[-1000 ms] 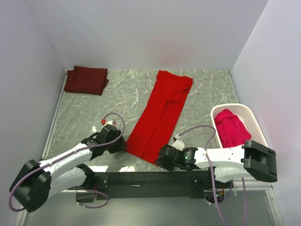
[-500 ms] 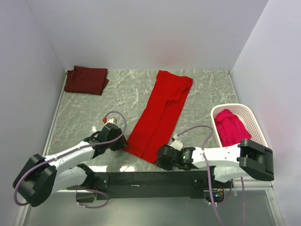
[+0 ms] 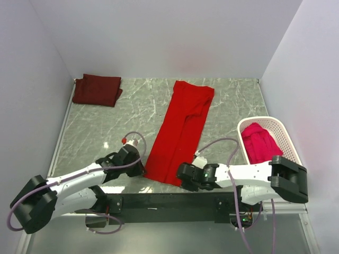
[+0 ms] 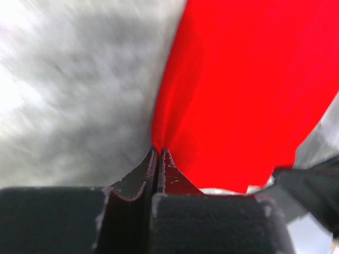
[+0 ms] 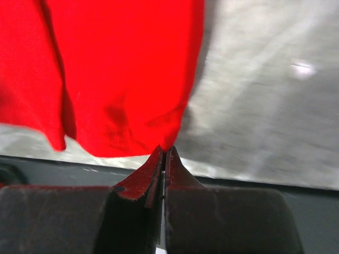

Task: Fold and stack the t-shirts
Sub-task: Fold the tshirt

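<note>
A bright red t-shirt [image 3: 181, 129] lies as a long folded strip down the middle of the table, from the back to the near edge. My left gripper [image 3: 142, 168] is shut on its near left corner, seen pinched in the left wrist view [image 4: 158, 150]. My right gripper [image 3: 179, 179] is shut on the near right corner, which the right wrist view [image 5: 164, 148] shows nipped between the tips. A dark maroon t-shirt [image 3: 97, 89] lies folded at the back left. A pinkish-red t-shirt [image 3: 260, 142] is bunched in the basket.
The white perforated basket [image 3: 284, 134] stands at the right edge of the marble-patterned table [image 3: 103, 124]. White walls close the table in on three sides. A black bar [image 3: 169, 202] carrying the arm bases runs along the near edge.
Both grippers have shut on the near corners of the red t-shirt. The strip has shifted slightly towards the near edge and lies straighter.
</note>
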Action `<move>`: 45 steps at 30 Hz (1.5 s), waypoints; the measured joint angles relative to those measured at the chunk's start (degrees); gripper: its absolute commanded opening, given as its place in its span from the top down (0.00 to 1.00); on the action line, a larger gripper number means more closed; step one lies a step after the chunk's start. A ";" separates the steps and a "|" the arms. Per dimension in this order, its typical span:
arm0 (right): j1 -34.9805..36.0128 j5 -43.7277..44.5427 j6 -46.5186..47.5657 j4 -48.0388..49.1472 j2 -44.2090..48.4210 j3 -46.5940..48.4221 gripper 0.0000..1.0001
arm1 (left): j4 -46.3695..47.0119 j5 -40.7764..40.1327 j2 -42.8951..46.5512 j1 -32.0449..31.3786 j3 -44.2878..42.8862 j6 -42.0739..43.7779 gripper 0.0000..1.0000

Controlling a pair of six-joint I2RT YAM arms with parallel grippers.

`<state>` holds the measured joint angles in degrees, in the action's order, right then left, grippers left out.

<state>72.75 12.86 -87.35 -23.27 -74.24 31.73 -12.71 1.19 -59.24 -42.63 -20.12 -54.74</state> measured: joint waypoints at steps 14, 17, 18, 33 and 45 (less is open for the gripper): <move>12.61 -0.02 -1.40 -20.59 13.05 0.11 1.00 | -11.13 -2.69 10.97 -17.09 -0.31 -13.31 0.99; 12.48 0.87 -1.75 -22.27 13.11 0.59 1.00 | -12.11 -3.23 10.47 -17.59 -1.53 -13.64 0.99; 11.87 1.31 -1.42 -22.91 13.16 1.09 1.00 | -12.31 -3.80 9.64 -17.59 -2.51 -13.40 0.99; -15.93 8.55 19.08 -22.29 8.96 12.50 1.00 | -6.40 -8.00 -14.12 -4.24 -24.13 -0.79 0.99; -35.76 9.57 35.32 -13.07 -5.18 21.75 1.00 | -0.17 -6.58 -40.35 4.85 -47.04 8.33 0.99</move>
<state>36.99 22.44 -52.03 -36.34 -79.42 53.47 -12.88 -5.39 -99.59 -37.78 -67.16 -46.41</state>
